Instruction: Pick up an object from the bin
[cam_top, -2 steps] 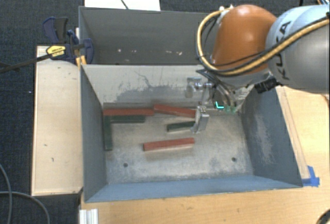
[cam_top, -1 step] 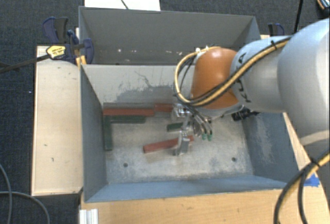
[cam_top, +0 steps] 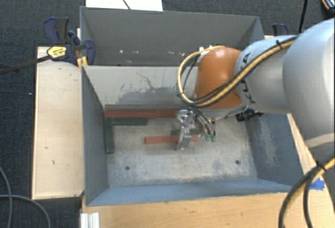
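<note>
The hand, spread or closed I could not tell, sat over one end of the short red stick, where an off-centre pinch could let it swing loose.

The gripper is a small piece of bare silver metal with a fleck of green at its right side. Directly above it sits a smooth, rounded orange cover, glossy like a dome. Two cables, one black and one pale yellow, loop together round the cover's left side and trail off to the upper right of the gripper. Right of the gripper, the arm is a thick, rounded silver-grey tube with dark lettering near the cover and a small black connector beneath it.
</note>
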You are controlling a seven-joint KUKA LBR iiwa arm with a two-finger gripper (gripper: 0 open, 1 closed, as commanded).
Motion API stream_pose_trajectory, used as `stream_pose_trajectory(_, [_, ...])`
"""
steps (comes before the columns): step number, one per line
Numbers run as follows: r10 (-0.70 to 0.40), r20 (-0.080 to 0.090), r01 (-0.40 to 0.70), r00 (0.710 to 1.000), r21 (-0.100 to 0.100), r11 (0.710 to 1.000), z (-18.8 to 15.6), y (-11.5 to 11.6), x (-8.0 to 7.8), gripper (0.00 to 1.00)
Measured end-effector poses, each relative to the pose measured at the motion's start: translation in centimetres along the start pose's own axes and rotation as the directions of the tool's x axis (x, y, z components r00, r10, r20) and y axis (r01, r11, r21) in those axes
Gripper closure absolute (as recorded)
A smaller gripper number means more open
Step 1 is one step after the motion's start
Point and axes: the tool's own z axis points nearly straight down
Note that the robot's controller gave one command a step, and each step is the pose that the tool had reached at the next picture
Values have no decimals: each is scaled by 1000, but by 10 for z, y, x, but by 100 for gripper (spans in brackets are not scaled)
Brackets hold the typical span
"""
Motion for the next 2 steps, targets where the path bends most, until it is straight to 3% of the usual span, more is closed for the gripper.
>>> stream_pose_trajectory(1, [-46,8,46,999,-1,999,-114,23,14,100])
stream_pose_trajectory(2, [-43,13,43,999,1,999,-305,7,-1,100])
